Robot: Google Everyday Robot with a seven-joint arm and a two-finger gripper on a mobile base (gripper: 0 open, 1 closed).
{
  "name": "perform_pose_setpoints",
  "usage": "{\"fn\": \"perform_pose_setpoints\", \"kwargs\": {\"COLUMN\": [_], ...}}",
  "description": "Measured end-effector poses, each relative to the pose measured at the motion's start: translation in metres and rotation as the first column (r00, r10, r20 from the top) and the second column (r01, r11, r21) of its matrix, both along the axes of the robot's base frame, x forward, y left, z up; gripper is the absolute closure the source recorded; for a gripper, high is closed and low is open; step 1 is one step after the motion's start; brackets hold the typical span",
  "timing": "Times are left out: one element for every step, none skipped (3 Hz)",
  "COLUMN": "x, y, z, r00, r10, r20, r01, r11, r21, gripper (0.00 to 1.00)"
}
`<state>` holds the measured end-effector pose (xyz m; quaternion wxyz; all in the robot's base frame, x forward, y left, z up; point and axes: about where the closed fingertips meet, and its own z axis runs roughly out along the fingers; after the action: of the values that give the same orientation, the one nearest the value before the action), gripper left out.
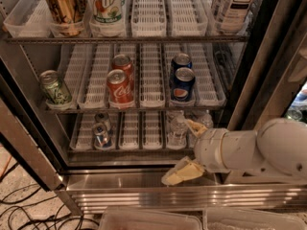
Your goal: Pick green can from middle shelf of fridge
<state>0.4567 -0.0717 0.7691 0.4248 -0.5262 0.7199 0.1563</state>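
The green can [55, 87] stands upright at the far left of the middle shelf [144, 110], in a white lane tray inside the fridge [158, 188]. My gripper [186, 150] is low at the front right of the fridge, level with the bottom shelf, far right of and below the green can. Its two yellowish fingers stand apart and hold nothing: one fingertip [175, 176] is over the steel sill, the other [194, 126] is near the small bottles.
Two red cola cans [119, 85] and two blue cans [182, 80] share the middle shelf. A gold can [62, 4], a tall green-and-white can [106, 4] and a tea bottle [237, 1] stand above. Small cans [101, 131] and water bottles [177, 127] stand below. Cables [24, 210] lie on the floor.
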Motion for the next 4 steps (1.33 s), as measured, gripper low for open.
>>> {"fn": "perform_pose_setpoints", "kwargs": {"x": [0.022, 0.032, 0.010, 0.000], "y": [-0.006, -0.031, -0.043, -0.053], "z": [-0.005, -0.003, -0.001, 0.027], "r00": [0.9874, 0.9483, 0.9005, 0.8564], "r10": [-0.141, -0.281, -0.327, -0.354], "r20": [0.073, 0.148, 0.287, 0.376], "r01": [0.121, 0.209, 0.186, 0.165], "r11": [0.967, 0.903, 0.886, 0.877], "r21": [0.223, 0.376, 0.425, 0.452], "gripper": [0.00, 0.00, 0.00, 0.00]}}
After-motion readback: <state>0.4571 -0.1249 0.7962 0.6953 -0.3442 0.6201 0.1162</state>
